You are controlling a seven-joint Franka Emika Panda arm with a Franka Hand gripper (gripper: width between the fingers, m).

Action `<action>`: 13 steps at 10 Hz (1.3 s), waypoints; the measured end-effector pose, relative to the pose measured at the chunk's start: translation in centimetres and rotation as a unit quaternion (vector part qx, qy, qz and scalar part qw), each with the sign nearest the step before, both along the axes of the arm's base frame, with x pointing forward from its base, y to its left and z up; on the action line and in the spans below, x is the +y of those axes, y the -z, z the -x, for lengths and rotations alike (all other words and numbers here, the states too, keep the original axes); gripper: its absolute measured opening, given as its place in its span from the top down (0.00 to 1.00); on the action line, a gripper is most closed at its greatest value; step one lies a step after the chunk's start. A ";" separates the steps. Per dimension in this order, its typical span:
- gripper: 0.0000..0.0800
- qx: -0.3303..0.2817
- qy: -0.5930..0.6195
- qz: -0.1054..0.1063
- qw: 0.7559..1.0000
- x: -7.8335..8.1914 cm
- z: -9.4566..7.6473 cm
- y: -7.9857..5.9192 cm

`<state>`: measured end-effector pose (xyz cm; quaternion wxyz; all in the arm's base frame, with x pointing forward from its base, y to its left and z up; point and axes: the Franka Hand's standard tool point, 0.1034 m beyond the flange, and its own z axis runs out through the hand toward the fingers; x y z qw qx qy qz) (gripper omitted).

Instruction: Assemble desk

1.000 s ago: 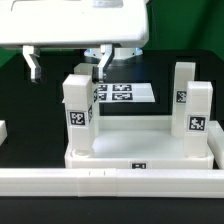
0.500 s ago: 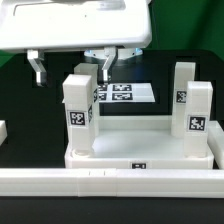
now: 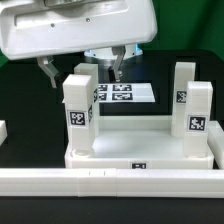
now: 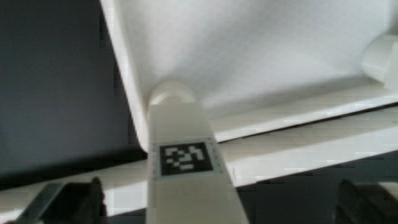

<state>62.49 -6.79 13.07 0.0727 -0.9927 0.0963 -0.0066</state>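
The desk's white tray-like top point(image 3: 140, 135) lies on the black table with four tagged post legs standing up from its corners. My gripper point(image 3: 82, 70) hangs open just above a leg point(image 3: 78, 112) at the exterior view's left. One finger point(image 3: 47, 72) is on each side of that leg's top, not touching it. In the wrist view the same leg point(image 4: 185, 140) rises between my gripper's point(image 4: 222, 205) dark fingertips point(image 4: 79, 200), with the desk top's rim point(image 4: 267, 60) beyond it. Two more legs point(image 3: 198, 112) stand at the exterior view's right.
The marker board point(image 3: 125, 93) lies flat behind the desk. A long low white rail point(image 3: 110, 181) runs along the front edge. A small white part point(image 3: 3, 132) shows at the exterior view's left edge.
My gripper has shifted toward the exterior view's right and tilted, so its fingers now straddle a left leg's top. It has stayed open. The desk has not moved.
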 end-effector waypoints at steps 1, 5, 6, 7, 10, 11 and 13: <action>0.19 0.000 -0.003 0.020 1.000 -0.3 -0.4 0.1; 0.19 -0.006 -0.022 0.049 0.999 0.0 -1.5 -0.5; 0.19 -0.009 -0.030 0.051 0.998 -0.4 -1.5 -0.3; 0.19 -0.010 -0.032 0.052 0.998 -0.7 -1.4 0.1; 0.63 -0.009 -0.036 0.053 0.998 -0.9 -1.1 0.6; 0.63 -0.009 -0.038 0.053 0.998 -0.9 -1.2 0.5; 0.64 -0.008 -0.024 0.053 0.998 -0.9 -1.2 0.6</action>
